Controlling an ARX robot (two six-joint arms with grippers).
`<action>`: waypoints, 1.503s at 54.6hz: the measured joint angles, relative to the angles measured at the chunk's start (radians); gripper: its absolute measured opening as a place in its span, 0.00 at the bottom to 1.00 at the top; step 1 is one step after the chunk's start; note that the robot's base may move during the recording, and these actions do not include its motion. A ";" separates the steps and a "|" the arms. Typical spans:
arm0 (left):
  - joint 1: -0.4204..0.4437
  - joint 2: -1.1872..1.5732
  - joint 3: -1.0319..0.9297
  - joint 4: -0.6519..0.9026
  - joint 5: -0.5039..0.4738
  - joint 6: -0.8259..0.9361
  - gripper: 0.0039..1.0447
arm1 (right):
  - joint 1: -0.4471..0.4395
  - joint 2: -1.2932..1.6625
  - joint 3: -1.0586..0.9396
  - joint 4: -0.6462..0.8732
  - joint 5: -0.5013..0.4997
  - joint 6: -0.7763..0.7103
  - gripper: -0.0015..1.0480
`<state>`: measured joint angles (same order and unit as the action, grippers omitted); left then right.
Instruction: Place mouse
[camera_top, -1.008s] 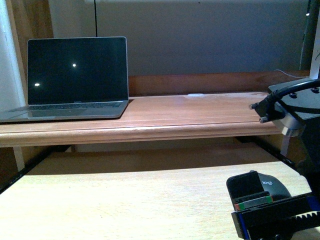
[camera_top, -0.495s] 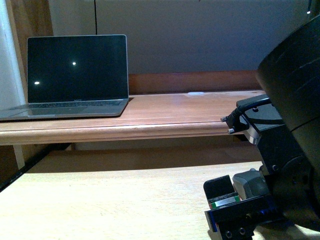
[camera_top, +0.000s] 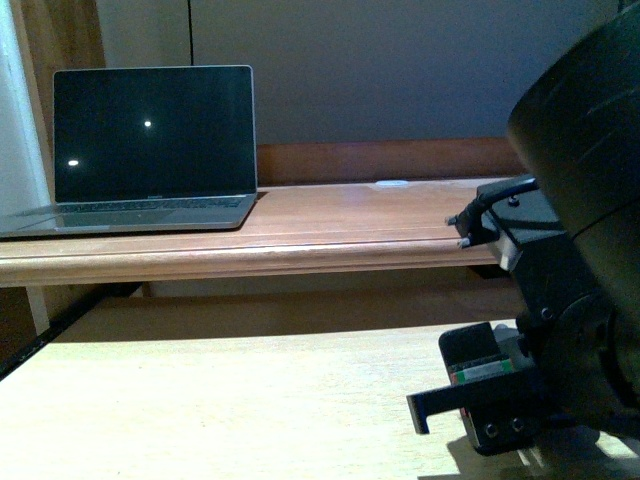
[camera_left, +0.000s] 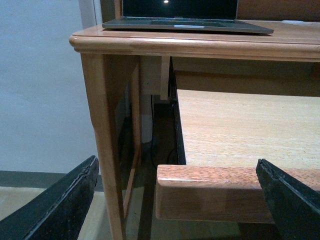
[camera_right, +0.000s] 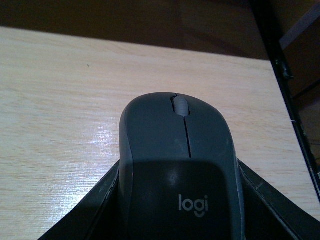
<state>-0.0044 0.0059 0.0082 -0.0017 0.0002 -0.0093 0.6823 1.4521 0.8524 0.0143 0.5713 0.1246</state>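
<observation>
Right gripper clamped on mouse, seemingly low over pale shelf, left gripper spread wide, laptop beyond

You see the mouse as smooth dark grey plastic, matt with a faint sheen, and its scroll wheel is a paler grey. The lower desktop is pale wood grain with a light gloss. The upper shelf is reddish varnished wood, shiny along its rounded edge. The laptop has a grey, metallic-looking body and a glossy black screen.
</observation>
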 joint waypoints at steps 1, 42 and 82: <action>0.000 0.000 0.000 0.000 0.000 0.000 0.93 | 0.000 -0.005 0.000 -0.003 0.000 0.001 0.53; 0.000 0.000 0.000 0.000 0.000 0.000 0.93 | 0.034 0.332 0.814 -0.209 0.022 0.026 0.53; 0.000 0.000 0.000 0.000 0.000 0.000 0.93 | -0.023 0.888 1.412 -0.316 0.092 -0.055 0.71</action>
<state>-0.0044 0.0059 0.0082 -0.0017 -0.0002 -0.0093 0.6594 2.3405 2.2642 -0.3019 0.6636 0.0692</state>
